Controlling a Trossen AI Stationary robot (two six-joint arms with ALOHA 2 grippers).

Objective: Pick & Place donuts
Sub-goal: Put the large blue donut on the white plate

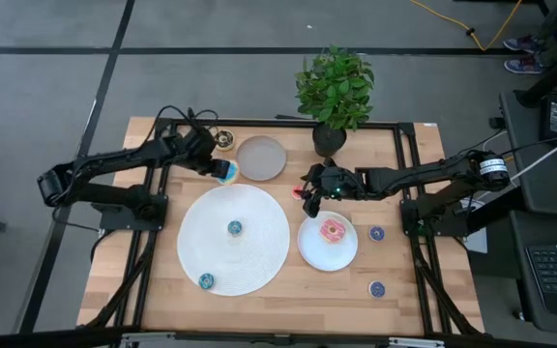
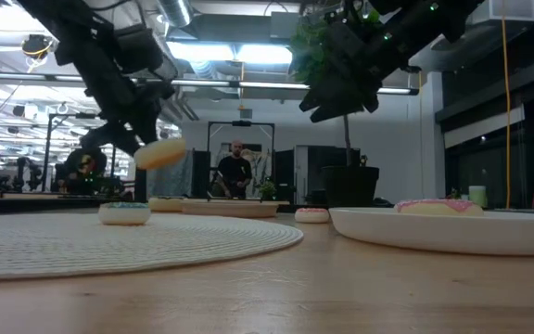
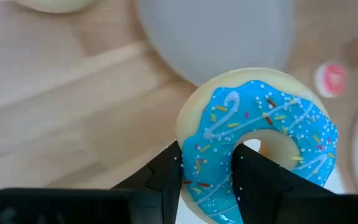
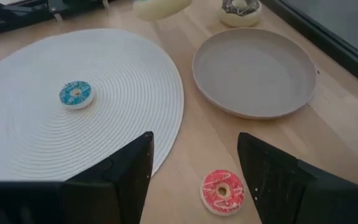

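Blue-iced donut [image 3: 263,140] hangs pinched through its ring by the left gripper [image 3: 207,180], lifted clear of the wood between the grey plate [image 1: 261,158] and the far edge of the large white disc [image 1: 259,266]. The right gripper [image 4: 194,171] hovers with fingers spread over a small red-pink donut [image 4: 223,191], which lies on the table just beside the disc, toward the grey plate. A pink donut [image 1: 333,230] already sits on the white plate [image 1: 309,253]. By my reading the job is partway: two small donuts [image 1: 235,228] rest on the disc, two dark blue ones [image 1: 376,233] lie beyond the white plate, and a chocolate one [image 4: 241,9] waits past the grey plate.
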